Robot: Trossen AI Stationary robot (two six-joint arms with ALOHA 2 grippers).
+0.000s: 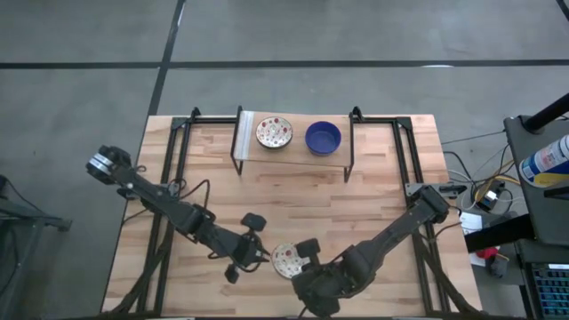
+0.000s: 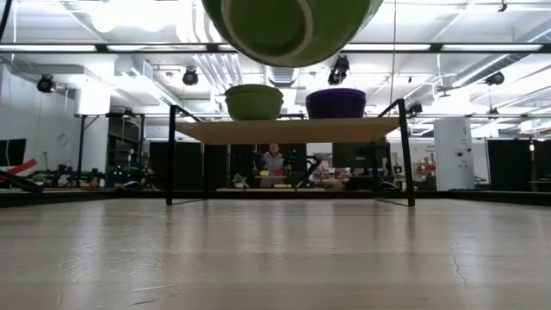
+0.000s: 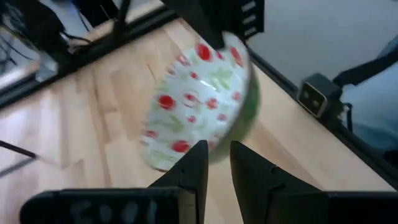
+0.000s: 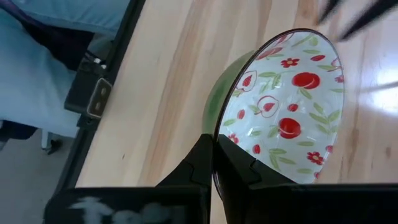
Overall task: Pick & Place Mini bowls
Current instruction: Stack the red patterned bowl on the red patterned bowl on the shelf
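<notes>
Two stacks of mini bowls, patterned (image 1: 274,132) and blue (image 1: 323,138), already on rack (image 1: 293,153), upper centre. Third patterned bowl (image 1: 287,260) lifted, lower centre: right pincer (image 1: 307,258) clamped on rim; left pincer (image 1: 258,257) beside it, slightly apart, empty. Placement pending.

1. From above, light is even and fairly bright; the wooden surface (image 1: 293,187) shows only soft, faint shadows under the arms.
2. The low view is backlit: ceiling lamps (image 2: 129,17) blow out to white, and the near planks catch a pale sheen.
3. At its top edge, the held bowl (image 2: 288,30) is close, dark and soft-edged.
4. In the left wrist view, that bowl (image 3: 199,102) is smeared by motion blur.
5. The right wrist view is sharper, with white glare streaks on the wood (image 4: 379,81).
</notes>
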